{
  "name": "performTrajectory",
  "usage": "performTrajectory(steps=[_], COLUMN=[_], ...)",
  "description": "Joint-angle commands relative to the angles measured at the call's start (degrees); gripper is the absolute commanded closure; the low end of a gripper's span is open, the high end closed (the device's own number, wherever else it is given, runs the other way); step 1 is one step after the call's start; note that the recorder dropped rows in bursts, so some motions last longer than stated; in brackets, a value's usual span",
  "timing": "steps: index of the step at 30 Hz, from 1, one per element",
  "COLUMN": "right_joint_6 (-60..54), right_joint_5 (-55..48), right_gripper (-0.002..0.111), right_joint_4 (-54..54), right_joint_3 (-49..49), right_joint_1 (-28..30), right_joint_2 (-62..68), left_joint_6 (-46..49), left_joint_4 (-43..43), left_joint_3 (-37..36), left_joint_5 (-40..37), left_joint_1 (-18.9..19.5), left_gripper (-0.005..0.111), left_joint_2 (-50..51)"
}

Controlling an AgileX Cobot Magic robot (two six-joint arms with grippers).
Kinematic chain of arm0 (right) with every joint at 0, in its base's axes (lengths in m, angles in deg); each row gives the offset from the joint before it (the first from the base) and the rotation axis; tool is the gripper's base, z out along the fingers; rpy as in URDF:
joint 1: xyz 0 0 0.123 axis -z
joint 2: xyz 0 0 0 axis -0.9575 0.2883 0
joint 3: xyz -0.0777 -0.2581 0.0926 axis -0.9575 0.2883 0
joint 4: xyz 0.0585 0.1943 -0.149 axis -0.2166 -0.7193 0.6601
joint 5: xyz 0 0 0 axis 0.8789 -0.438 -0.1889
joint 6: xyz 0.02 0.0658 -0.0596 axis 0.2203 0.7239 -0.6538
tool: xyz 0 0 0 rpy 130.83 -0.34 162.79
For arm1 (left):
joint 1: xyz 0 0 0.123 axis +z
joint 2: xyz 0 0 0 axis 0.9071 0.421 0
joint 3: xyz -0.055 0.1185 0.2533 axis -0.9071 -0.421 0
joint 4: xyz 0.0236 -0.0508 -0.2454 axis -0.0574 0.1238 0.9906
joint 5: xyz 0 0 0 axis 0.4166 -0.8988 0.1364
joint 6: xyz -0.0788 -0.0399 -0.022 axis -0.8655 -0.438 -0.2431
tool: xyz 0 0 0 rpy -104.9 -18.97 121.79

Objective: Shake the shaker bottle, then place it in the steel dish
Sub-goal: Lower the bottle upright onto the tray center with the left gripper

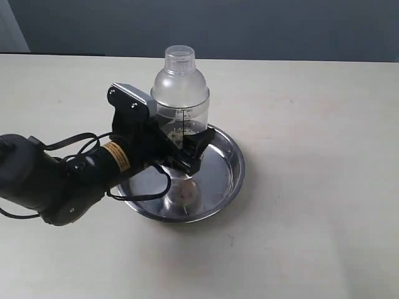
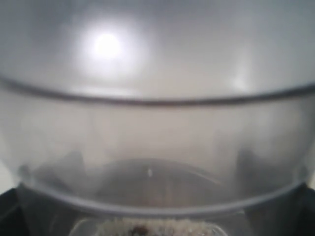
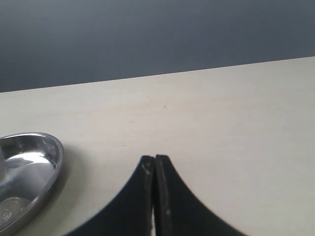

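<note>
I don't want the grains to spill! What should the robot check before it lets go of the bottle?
1. Shaker bottle upright: ok.
2. Cap on top: ok.
3. Bottle above the steel dish, inside its rim: ok.
4. Bottle's bottom resting on the dish: cannot tell, the left fingers hide it.
5. Right gripper away from the dish, fingers shut: ok.

Robotics laboratory setting, indicated by a plain pale worktop [image 1: 324, 187], a blank dark grey wall [image 1: 262, 25] and a cabled robot arm [image 1: 43, 180].
</note>
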Motion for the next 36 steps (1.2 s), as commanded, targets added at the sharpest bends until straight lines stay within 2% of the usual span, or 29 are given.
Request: performTrajectory(steps=[1, 13, 15, 21, 24, 36], right_joint_6=[-0.2, -0.2, -0.2, -0.2, -0.2, -0.2], right_joint_5=[0.6, 0.7, 0.7, 0.7, 0.7, 0.6], right_gripper=[0.109, 0.109, 0.109, 0.109, 0.109, 0.109], right_joint_4=[0.1, 0.1, 0.1, 0.1, 0.1, 0.1], right_joint_3=[0.1, 0.1, 0.1, 0.1, 0.1, 0.1], right_joint_1=[-0.1, -0.1, -0.1, -0.1, -0.1, -0.1], right_joint_2=[0.2, 0.2, 0.2, 0.2, 0.2, 0.2], left_joint_6=[-0.2, -0.3, -0.3, 0.1, 0.1, -1.8], left_joint_4=[2.0, 2.8, 1.5, -0.1, -1.3, -2.7], left_joint_3=[0.4, 1.0, 1.0, 1.0, 1.0, 1.0], left_joint_5=[5.1, 7.9, 7.9, 7.9, 7.6, 7.9], left_joint_1=[0.0, 0.0, 0.0, 0.0, 0.0, 0.0], left_gripper=[0.106, 0.106, 0.093, 0.023, 0.001, 0.001], left_joint_2=[2.6, 7.4, 7.4, 7.4, 7.4, 6.6])
